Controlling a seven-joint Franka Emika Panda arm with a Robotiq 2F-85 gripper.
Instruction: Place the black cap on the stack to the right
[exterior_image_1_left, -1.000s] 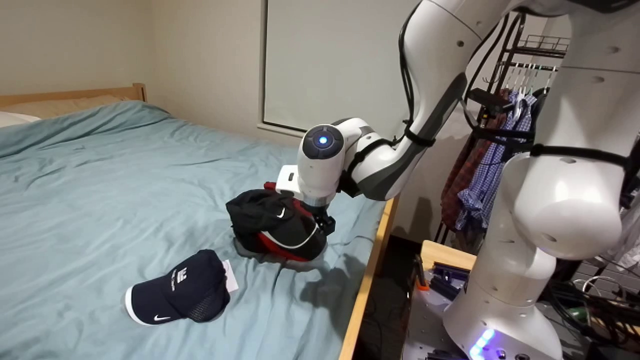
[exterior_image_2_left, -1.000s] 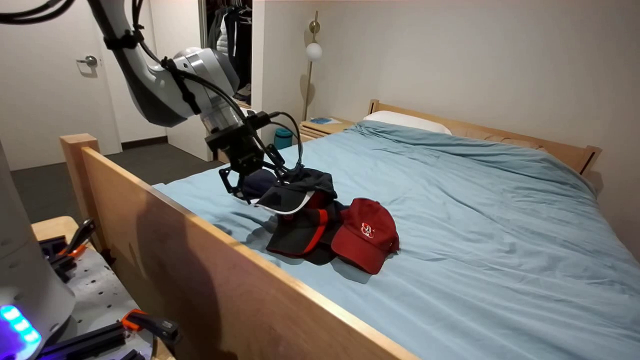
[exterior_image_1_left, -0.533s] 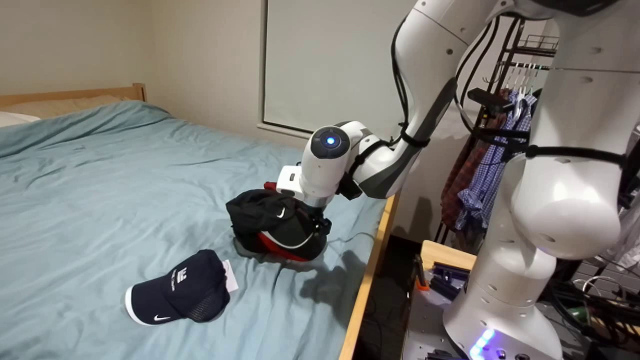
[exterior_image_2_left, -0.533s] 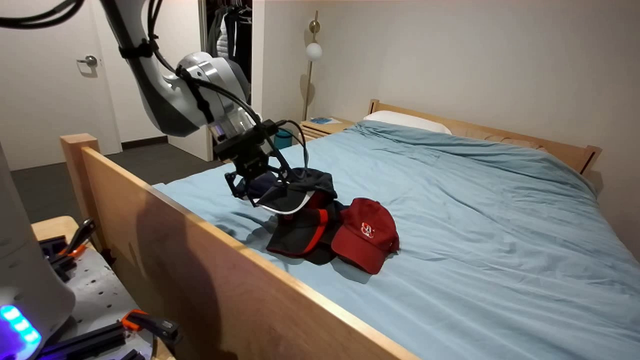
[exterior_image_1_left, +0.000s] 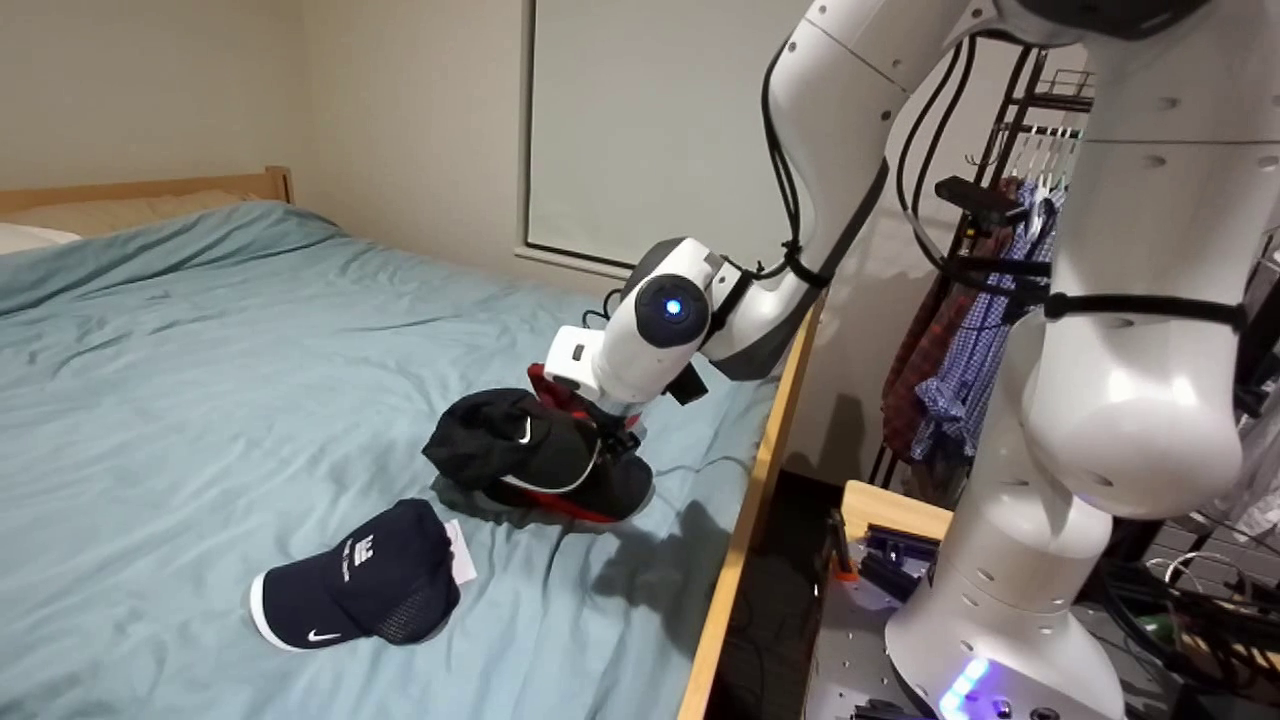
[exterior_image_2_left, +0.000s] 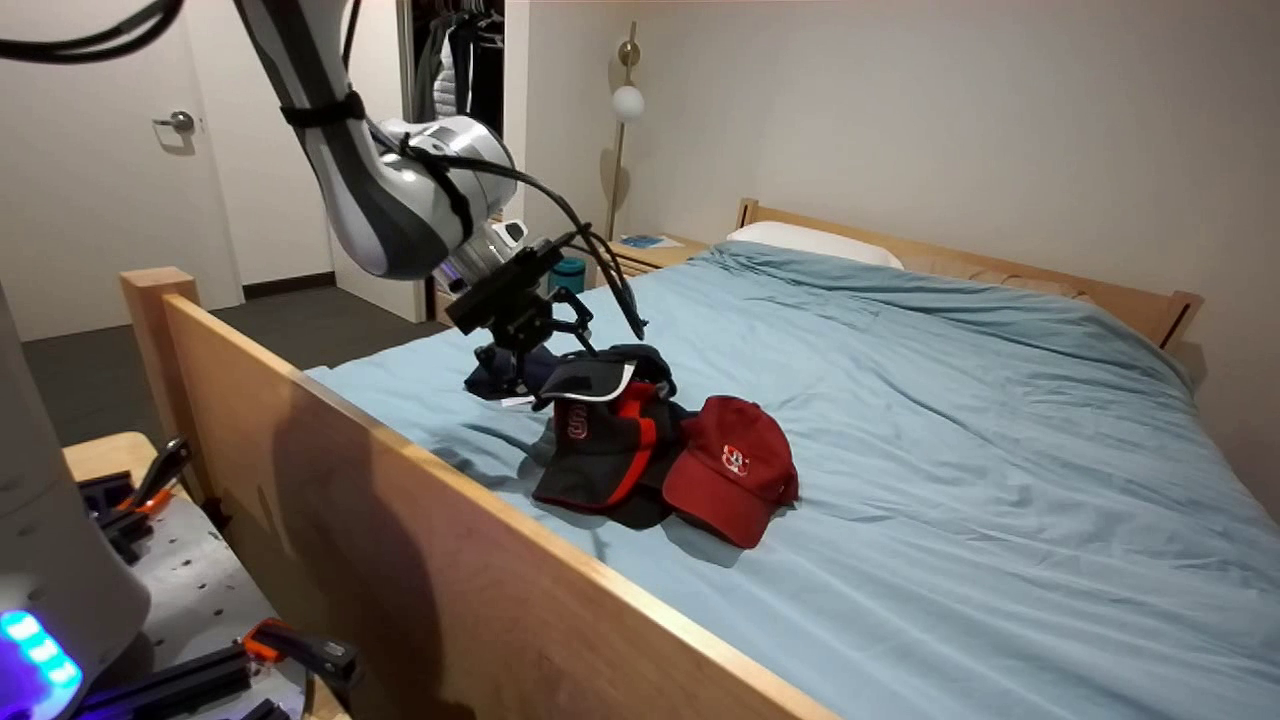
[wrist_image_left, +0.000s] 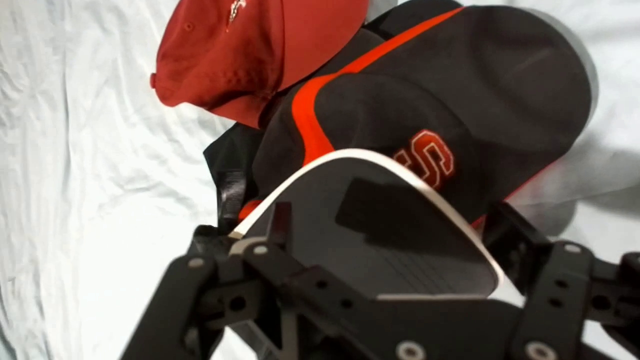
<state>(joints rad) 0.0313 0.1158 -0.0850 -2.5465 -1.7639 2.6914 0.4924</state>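
Note:
The black cap (exterior_image_1_left: 490, 445) has a white brim edge and a small white swoosh. It lies on top of the stack, with its brim (exterior_image_2_left: 587, 380) toward the footboard. The stack shows a black cap with a red stripe and an S emblem (exterior_image_2_left: 600, 460), beside a red cap (exterior_image_2_left: 735, 480). In the wrist view the black cap's brim (wrist_image_left: 325, 200) lies between the spread fingers of my gripper (wrist_image_left: 392, 217), over the striped cap (wrist_image_left: 450, 100). My gripper (exterior_image_1_left: 618, 440) is open at the brim. Whether both fingertips touch it I cannot tell. Its crown is hidden in the wrist view.
A lone dark cap with white logos (exterior_image_1_left: 355, 580) lies on the blue blanket (exterior_image_1_left: 250, 400) apart from the stack; it is partly behind the gripper in an exterior view (exterior_image_2_left: 490, 382). The wooden footboard (exterior_image_2_left: 450, 510) stands between the robot base and the bed.
My gripper has tilted and moved toward the bed. The black cap has slid back over the stack, away from the footboard, uncovering the S emblem. The other caps have stayed put.

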